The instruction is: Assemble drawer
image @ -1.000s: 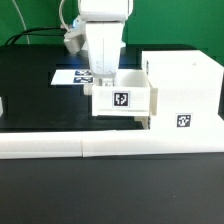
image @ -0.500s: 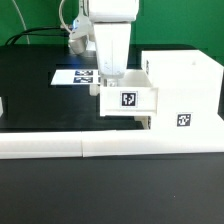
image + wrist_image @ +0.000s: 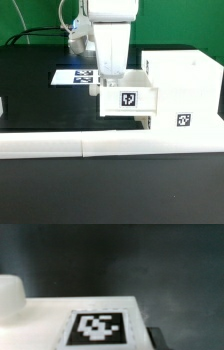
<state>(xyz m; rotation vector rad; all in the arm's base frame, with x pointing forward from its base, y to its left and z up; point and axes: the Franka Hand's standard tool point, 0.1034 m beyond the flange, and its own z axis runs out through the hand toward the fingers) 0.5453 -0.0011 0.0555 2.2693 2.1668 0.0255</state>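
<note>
Counted in the exterior view: one large white housing (image 3: pixel 183 92), one small white tray (image 3: pixel 127 98), one arm with its end effector (image 3: pixel 108 76), one marker board (image 3: pixel 78 76) and one long white bar (image 3: pixel 110 146).

The housing is a boxy, closed-topped shell standing at the exterior view's right, with one black-and-white square tag (image 3: pixel 184 121) on its near face. The tray is a shallow open box with thin walls and a square tag on its front panel; it sits against the housing's side, its far end at the opening there, its body jutting out toward the exterior view's left above the black desk (image 3: pixel 40 100). A small knob shows at the tray's left front corner (too small to make out more).

The end effector comes straight down into the tray, its tips hidden behind the tray wall, so whether it is spread or pinching the wall cannot be told. The wrist view gives only a white surface bearing a blurred tag (image 3: pixel 98 327), with dark desk beyond.

The bar runs along the desk's near edge, just in front of the tray and housing. The marker board lies flat behind the arm. To the exterior view's left of the tray the desk surface is bare and dark
</note>
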